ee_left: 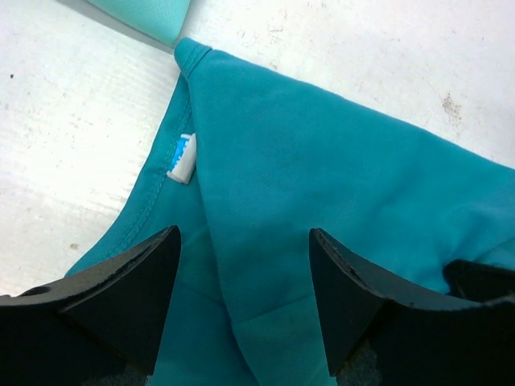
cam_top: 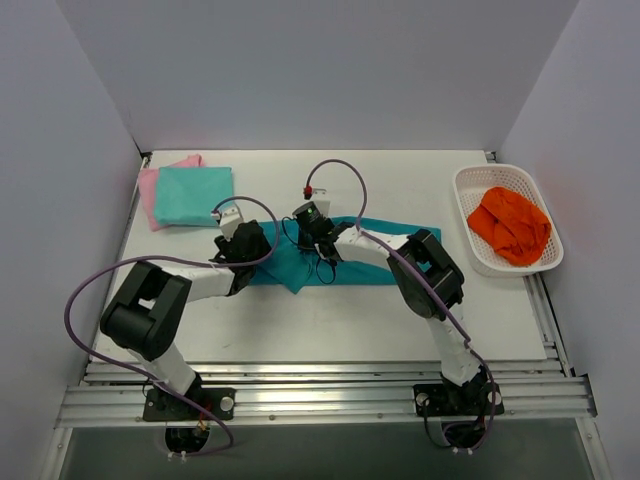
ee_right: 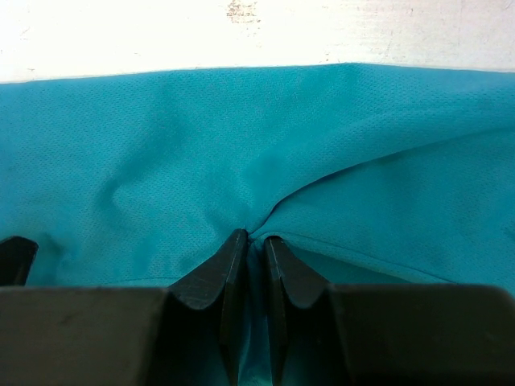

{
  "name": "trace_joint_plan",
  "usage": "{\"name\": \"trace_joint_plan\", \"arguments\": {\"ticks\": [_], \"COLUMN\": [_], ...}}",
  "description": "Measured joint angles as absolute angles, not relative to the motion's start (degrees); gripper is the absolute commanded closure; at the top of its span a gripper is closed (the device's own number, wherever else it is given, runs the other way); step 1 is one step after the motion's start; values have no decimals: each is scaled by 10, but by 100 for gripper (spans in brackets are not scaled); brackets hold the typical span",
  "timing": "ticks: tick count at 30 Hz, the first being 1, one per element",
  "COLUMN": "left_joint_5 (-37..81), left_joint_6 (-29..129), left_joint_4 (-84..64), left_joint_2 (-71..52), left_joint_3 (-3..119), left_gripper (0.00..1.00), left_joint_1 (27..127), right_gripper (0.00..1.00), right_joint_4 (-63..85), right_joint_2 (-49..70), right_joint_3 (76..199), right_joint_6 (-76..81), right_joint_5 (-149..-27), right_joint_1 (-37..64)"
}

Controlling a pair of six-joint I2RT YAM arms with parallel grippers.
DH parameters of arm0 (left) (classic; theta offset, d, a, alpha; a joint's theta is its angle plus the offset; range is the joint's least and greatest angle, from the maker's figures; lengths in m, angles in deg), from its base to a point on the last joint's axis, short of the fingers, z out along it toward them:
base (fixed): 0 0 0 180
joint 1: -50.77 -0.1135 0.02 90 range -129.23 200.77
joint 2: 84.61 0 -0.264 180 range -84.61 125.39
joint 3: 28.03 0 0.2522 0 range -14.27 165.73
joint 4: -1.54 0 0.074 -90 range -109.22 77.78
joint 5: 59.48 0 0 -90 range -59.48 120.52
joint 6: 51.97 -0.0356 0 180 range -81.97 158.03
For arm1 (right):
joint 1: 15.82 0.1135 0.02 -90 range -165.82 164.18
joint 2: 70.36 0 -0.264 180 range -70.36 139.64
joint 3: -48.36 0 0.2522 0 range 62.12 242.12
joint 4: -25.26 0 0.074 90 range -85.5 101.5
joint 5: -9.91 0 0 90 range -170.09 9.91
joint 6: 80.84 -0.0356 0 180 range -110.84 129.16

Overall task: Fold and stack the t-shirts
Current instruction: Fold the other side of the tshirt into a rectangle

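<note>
The white table (cam_top: pixel 330 330) takes up most of my workspace. The deep teal t-shirt (cam_top: pixel 285 268) lies on it as a long, partly folded band across the middle, directly in front of both my arms, with one point of cloth hanging toward the near edge.

At the far right edge sits a white plastic basket (cam_top: pixel 500 168) with a crumpled orange cloth (cam_top: pixel 510 225) inside. In the far left corner the aqua-mint t-shirt (cam_top: pixel 195 195) lies folded into a neat rectangle on top of the pink t-shirt (cam_top: pixel 148 195). The pink one shows only along the stack's left and far edges. From my left wrist camera, a corner of the aqua-mint one (ee_left: pixel 145 16) sits just beyond the tip of the teal cloth, near it but not touching.

My left gripper (cam_top: pixel 245 245) hovers over the left end of the teal shirt (ee_left: pixel 322 161). Its jaws stand wide apart (ee_left: pixel 244 233) and hold nothing; a folded edge of the cloth runs below the gap.

My right gripper (cam_top: pixel 320 238) is down on the middle of the shirt (ee_right: pixel 241 137). Its jaws are drawn almost together (ee_right: pixel 256 237), pinching a small ridge of teal fabric, and creases fan out from the tips.

A small white label (ee_left: pixel 183 157) with blue marks lies against the stitched neckline hem.
</note>
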State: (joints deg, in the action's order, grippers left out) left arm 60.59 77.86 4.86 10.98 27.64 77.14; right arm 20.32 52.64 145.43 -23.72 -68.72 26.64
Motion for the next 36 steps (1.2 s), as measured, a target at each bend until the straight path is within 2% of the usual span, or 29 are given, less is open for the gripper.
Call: {"name": "trace_joint_plan", "arguments": {"ticks": [9,13,16,31,35,36], "left_joint_5": [610,610,610,605,588,581], "left_joint_6": [779,781,783,774,769,769], "left_joint_4": [87,100,106,103,105,108], "left_joint_2": [166,184,193,194,196,197], "left_joint_3": [297,308,313,353,371,374], "left_gripper": [36,56,63,66,69,74], "left_joint_1": [763,759,755,724,715,711], "right_gripper": [89,89,89,89,89,89], "right_joint_4": [212,213,214,214,214,215], "right_joint_2": [533,533,533,533,536,538], "right_joint_3": [1454,1454,1454,1455,1458,1460], "right_joint_6": [-237,-237,-237,-235,-234,-234], "right_joint_5": [-696,-701,-703,-706,-710,-710], "right_joint_1": [261,255,252,243,240,239]}}
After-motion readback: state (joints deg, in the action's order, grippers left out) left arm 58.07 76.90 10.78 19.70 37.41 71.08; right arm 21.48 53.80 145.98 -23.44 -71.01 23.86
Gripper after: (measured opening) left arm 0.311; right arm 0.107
